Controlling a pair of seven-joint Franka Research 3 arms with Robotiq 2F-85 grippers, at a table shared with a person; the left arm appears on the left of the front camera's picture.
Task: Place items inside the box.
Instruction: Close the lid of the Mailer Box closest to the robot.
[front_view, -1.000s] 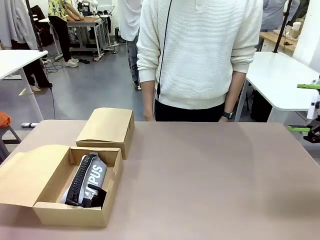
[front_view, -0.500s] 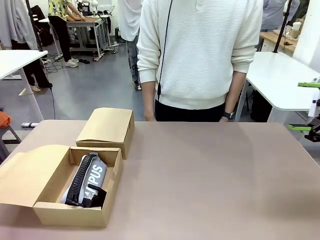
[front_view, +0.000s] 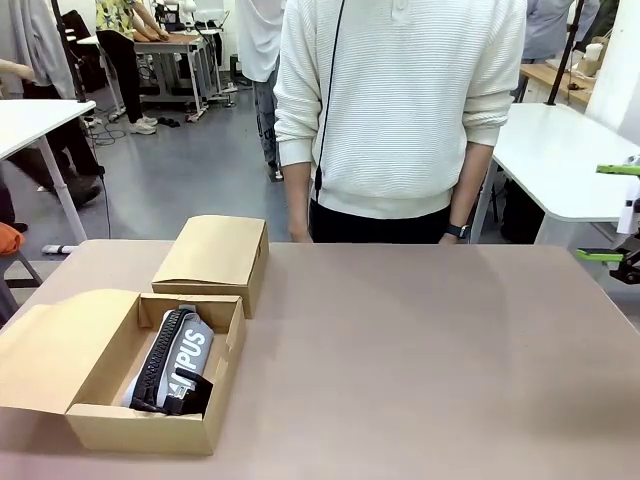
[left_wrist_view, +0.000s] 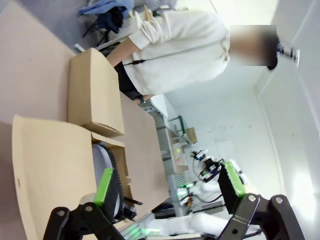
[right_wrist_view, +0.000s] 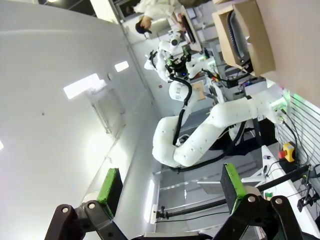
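Note:
The box (front_view: 150, 430) stands open at the table's near left, its flap lid (front_view: 55, 350) folded out to the left. Inside lies the grey "CAMPUS" pouch (front_view: 185, 350), with the black stapler (front_view: 190, 392) at its near end. My right gripper (front_view: 590, 214) hangs open and empty at the far right edge, well away from the box. In the right wrist view the right gripper (right_wrist_view: 170, 187) stands open, the box (right_wrist_view: 260, 45) far off. My left gripper (left_wrist_view: 167, 182) is open above the flap lid (left_wrist_view: 50, 170), the pouch (left_wrist_view: 101, 160) just beyond one finger.
A narrower closed cardboard box (front_view: 215, 255) stands just behind the open one, also seen as the closed box (left_wrist_view: 95, 95). A person in a white sweater (front_view: 400, 110) stands at the far edge, hands down. The table (front_view: 420, 350) is bare in the middle and right.
My right gripper has stayed where it was. The box, pouch and stapler have not moved.

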